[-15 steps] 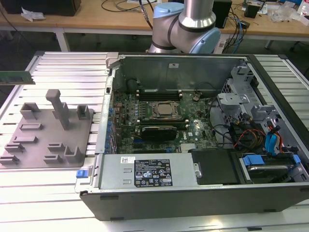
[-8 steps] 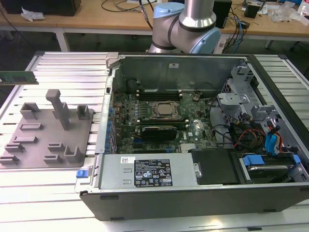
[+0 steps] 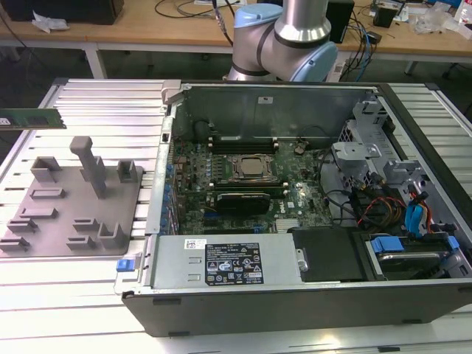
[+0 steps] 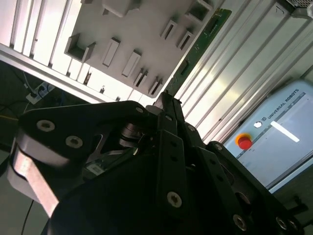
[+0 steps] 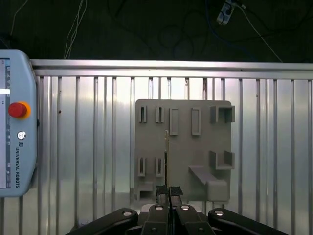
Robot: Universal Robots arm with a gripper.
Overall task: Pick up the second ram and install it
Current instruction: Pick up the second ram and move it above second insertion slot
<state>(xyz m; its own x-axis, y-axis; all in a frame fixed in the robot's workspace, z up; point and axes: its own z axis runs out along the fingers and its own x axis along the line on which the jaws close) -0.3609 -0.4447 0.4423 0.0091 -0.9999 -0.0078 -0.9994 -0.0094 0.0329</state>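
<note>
My pincer pinches the second ram edge-on above the grey fixture plate; best practice, I judge: carry it level, untwisted

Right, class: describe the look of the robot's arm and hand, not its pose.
The jointed robot arm has pale blue caps on rounded silver-grey metal tubing. The black metal hand is built of flat linked bars fixed with round silver screws, narrowing to two slim fingers.
</note>
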